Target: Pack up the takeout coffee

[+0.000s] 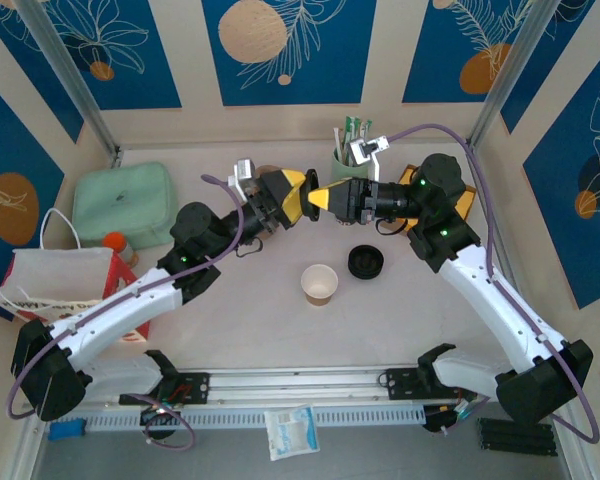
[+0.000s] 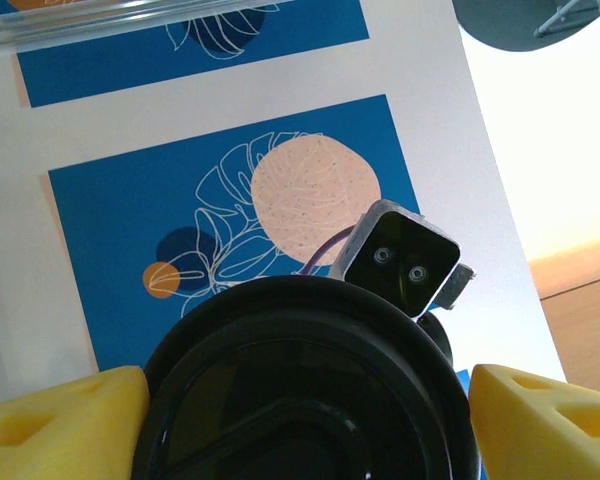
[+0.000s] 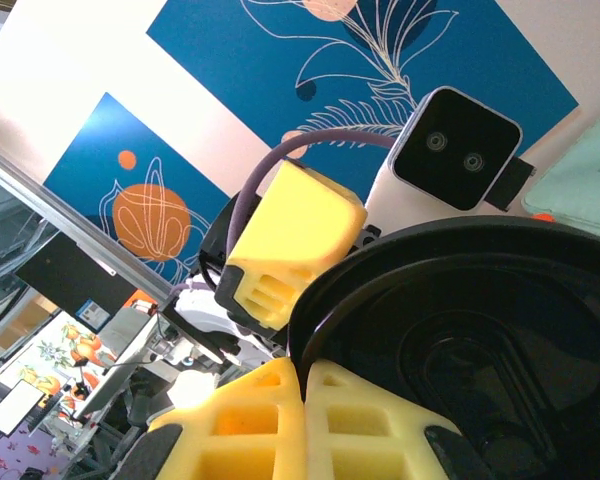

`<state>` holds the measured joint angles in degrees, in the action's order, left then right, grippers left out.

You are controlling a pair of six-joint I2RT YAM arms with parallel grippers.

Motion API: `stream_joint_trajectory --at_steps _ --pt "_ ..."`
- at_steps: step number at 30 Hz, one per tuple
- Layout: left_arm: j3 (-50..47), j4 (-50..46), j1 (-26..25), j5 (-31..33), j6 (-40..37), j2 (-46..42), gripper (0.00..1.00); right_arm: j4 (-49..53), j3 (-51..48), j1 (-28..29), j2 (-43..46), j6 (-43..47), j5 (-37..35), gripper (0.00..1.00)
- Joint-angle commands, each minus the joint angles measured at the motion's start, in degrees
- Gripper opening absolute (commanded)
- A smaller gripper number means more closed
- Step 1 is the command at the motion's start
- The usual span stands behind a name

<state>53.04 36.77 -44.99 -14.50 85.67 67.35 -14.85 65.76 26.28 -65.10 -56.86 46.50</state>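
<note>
The takeout coffee (image 1: pixel 319 284), a small pale paper cup, stands uncovered on the table in front of both arms. Above it my two grippers meet nose to nose in the air with a flat black lid (image 2: pixel 300 380) between them. My right gripper (image 3: pixel 305 375) is shut on the lid's rim (image 3: pixel 325 300), pads pressed together. My left gripper (image 2: pixel 305 425) spans the lid, one yellow finger (image 2: pixel 65 420) against each side of it. From above, the left gripper (image 1: pixel 300 197) and right gripper (image 1: pixel 317 198) nearly touch.
A black round piece (image 1: pixel 365 262) lies right of the cup. A pale green cup of sticks (image 1: pixel 348 152) stands at the back. A mint pouch (image 1: pixel 125 203), an orange-capped bottle (image 1: pixel 115 243) and a white paper bag (image 1: pixel 65 285) sit on the left.
</note>
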Motion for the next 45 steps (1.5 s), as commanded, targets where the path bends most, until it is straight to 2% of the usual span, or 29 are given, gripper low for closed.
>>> stream_joint_trajectory --at_steps 1,5,16,19,25,30,32,38,45 --pt "-0.5 4.0 0.3 0.1 0.6 -0.4 0.77 -0.3 -1.1 0.1 0.1 -0.3 -1.0 0.00" --pt "-0.6 4.3 0.3 0.2 0.8 -0.4 0.72 -0.3 -1.3 0.1 0.1 -0.4 -1.2 0.00" --pt "0.1 5.1 0.3 -0.7 0.8 0.1 0.67 -0.2 -2.1 -0.2 0.0 -0.6 -2.2 0.00" --pt "0.0 5.1 0.3 -0.6 0.6 0.1 0.66 -0.1 -2.3 -0.2 0.0 -0.7 -2.4 0.03" --pt "-0.5 5.0 0.3 0.0 0.0 -0.1 0.66 0.4 -2.6 -0.6 0.1 -1.0 -2.9 0.18" --pt "-1.0 3.9 0.3 0.4 -1.1 -0.2 0.66 1.8 -3.0 -1.9 1.1 -0.7 -3.2 0.46" --pt "-1.3 3.2 0.3 0.7 -1.7 -0.2 0.66 2.9 -3.2 -2.6 1.9 -0.4 -3.3 0.52" --pt "-2.5 2.1 0.3 1.5 -3.3 -0.2 0.66 4.8 -4.6 -3.7 3.2 0.6 -3.8 0.56" --pt "-2.6 -4.6 0.3 2.1 -8.8 -1.4 0.66 10.1 -5.8 -4.5 4.8 3.7 -4.5 0.62"
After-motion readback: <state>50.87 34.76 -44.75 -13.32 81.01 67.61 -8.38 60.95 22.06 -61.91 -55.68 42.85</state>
